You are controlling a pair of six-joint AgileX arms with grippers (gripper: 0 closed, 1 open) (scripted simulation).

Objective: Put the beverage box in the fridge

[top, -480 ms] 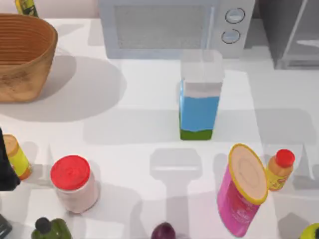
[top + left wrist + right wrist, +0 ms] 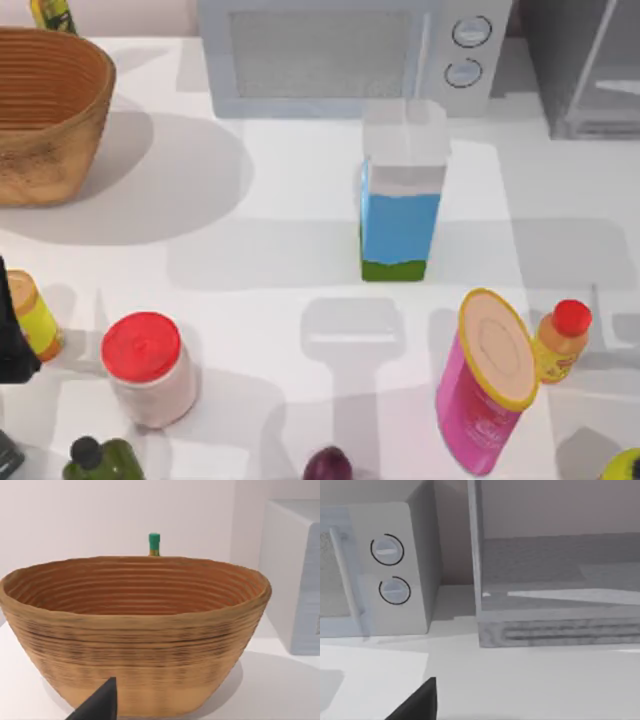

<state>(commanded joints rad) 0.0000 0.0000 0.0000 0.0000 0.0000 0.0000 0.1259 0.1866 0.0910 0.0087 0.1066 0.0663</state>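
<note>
My left arm (image 2: 12,335) is sitting at the table's left edge, my right gripper (image 2: 417,702) is showing one dark fingertip — whether either is open, I cannot tell. Ahead of the right gripper the fridge (image 2: 555,580) is standing open; the beverage box (image 2: 400,195) is standing upright mid-table — before the microwave (image 2: 350,55).

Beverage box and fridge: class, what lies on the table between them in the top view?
Nothing; between the beverage box and the fridge the table is bare.
</note>
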